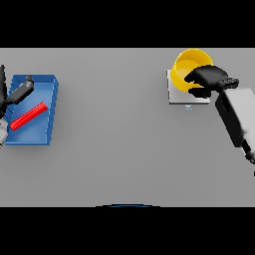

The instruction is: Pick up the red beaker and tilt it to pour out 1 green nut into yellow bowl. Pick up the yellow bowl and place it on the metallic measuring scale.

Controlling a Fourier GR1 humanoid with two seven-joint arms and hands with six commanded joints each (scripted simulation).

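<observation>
My left hand [15, 94] is hovering over the blue tray [47, 84], its fingers straight and holding nothing, beside the red beaker [29, 115] lying in it. Farther off, my right hand [206, 79] is curling around the yellow bowl [187, 64], sitting on the metallic scale [175, 97].
</observation>
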